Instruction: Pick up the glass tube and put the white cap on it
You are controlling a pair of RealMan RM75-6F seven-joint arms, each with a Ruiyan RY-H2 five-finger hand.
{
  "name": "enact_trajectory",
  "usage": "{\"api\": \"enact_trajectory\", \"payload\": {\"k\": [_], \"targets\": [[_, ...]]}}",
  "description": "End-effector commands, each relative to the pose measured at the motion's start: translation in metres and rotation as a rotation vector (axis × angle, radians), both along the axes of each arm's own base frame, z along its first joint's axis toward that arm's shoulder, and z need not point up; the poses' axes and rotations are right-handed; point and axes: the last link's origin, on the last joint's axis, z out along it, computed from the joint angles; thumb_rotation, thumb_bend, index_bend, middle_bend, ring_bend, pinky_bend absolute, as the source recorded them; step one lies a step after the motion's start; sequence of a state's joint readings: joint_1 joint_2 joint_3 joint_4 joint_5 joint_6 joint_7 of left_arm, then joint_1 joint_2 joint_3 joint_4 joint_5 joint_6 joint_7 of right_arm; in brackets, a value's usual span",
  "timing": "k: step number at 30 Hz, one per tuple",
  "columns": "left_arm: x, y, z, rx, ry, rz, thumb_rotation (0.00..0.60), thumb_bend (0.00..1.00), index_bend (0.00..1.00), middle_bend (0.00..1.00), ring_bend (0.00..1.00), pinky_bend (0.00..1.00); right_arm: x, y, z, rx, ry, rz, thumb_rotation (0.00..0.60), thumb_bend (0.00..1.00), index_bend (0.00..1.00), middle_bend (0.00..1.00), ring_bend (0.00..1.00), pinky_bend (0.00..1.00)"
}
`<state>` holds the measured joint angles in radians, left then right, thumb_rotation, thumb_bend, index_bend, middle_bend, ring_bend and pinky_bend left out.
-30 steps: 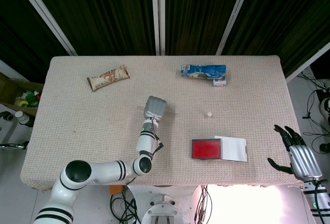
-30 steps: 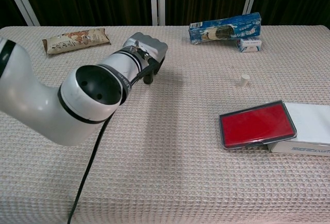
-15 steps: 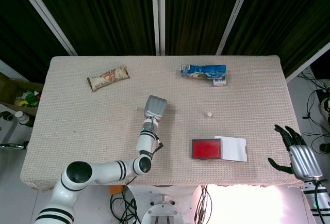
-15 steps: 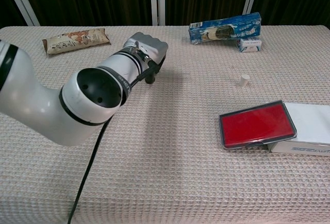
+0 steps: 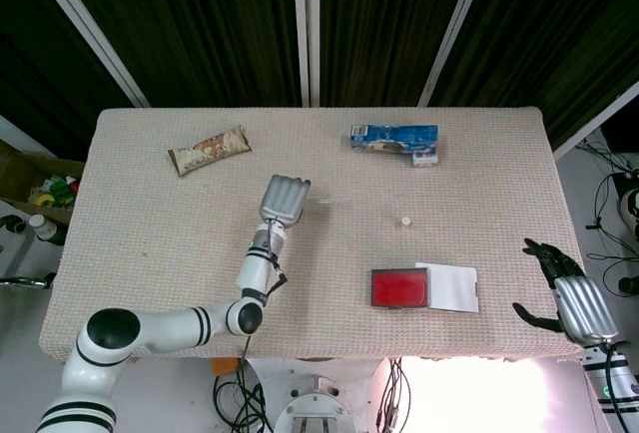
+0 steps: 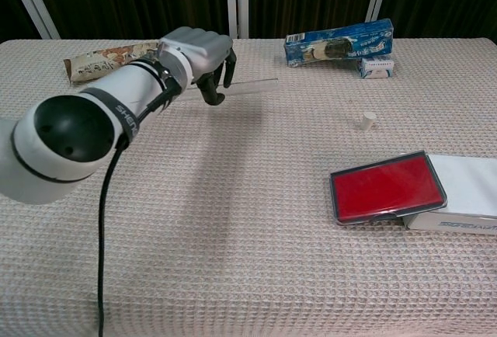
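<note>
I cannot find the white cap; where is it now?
In the chest view the white cap stands on the table's right half, between the blue box and the red case, apart from the left hand.

A table under a beige waffle-weave cloth carries everything. Toward its far edge lie a brown snack bar wrapper on the left and a blue box with a small white carton just beside it. Nearer lie a small white cap and a red-lidded case overlapping a white box.
</note>
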<state>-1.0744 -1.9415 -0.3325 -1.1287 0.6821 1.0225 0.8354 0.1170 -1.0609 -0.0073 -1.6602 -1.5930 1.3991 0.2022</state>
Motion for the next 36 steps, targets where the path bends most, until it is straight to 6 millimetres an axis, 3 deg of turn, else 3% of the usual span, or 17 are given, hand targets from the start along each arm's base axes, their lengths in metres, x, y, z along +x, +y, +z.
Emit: {"api": "enact_trajectory", "payload": {"k": [1,5,10,21,27,36], "targets": [[-0.025,-0.012,0.025,-0.003,-0.095,-0.022,0.600,0.52,0.63,0.63,0.79,1.00,0.006,-0.008,-0.002,0.019,0.003,0.029,0.600,0.18,0.09,0.25,0.13,0.26],[-0.037,-0.024,0.040,0.010,-0.131,-0.050,0.600,0.52,0.63,0.63,0.79,1.00,0.021,-0.029,-0.010,0.066,0.027,0.084,0.600,0.18,0.12,0.29,0.20,0.31],[-0.047,-0.041,0.050,0.021,-0.148,-0.090,0.600,0.52,0.63,0.64,0.79,1.00,0.049,-0.068,-0.029,0.149,0.054,0.154,0.600,0.18,0.18,0.37,0.31,0.41],[-0.056,-0.059,0.062,0.035,-0.173,-0.102,0.600,0.52,0.63,0.64,0.79,1.00,0.089,-0.154,-0.095,0.307,0.154,0.181,0.600,0.19,0.29,0.64,0.71,0.80],[-0.056,-0.060,0.065,0.034,-0.176,-0.095,0.600,0.52,0.63,0.64,0.79,1.00,0.095,-0.185,-0.122,0.331,0.239,0.173,0.600,0.22,0.33,0.76,0.86,0.94],[-0.054,-0.060,0.060,0.021,-0.178,-0.085,0.600,0.52,0.63,0.63,0.79,1.00,0.091,-0.205,-0.140,0.359,0.303,0.140,0.600,0.29,0.37,0.82,0.93,1.00]]}}
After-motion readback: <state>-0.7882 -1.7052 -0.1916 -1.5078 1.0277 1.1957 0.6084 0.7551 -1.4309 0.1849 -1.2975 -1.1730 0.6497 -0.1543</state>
